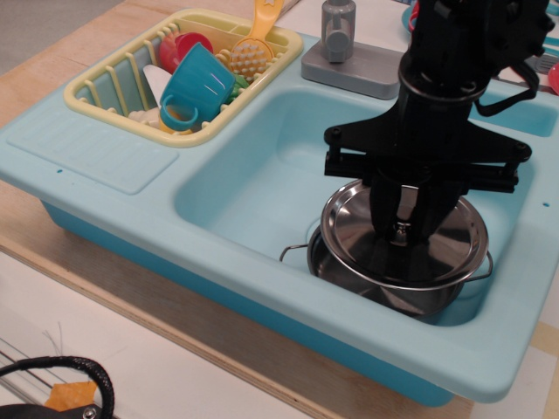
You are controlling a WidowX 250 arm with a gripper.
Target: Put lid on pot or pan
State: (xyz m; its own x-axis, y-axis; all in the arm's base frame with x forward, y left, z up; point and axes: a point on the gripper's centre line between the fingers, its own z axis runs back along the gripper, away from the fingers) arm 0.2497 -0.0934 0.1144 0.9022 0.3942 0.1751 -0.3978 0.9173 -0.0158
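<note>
The shiny steel pot (410, 295) stands in the front right of the teal sink basin (262, 175), its wire loop handle (293, 251) showing at the left. The round steel lid (349, 231) hangs just above the pot, nearly level and covering most of it. My black gripper (400, 234) comes straight down from above and is shut on the lid's small centre knob. The arm hides the back of the lid and pot.
A yellow dish rack (113, 83) at the back left holds a teal cup (196, 87), a red item and an orange utensil. A grey faucet (339, 35) stands behind the basin. The sink's drainboard (96, 153) lies at the left.
</note>
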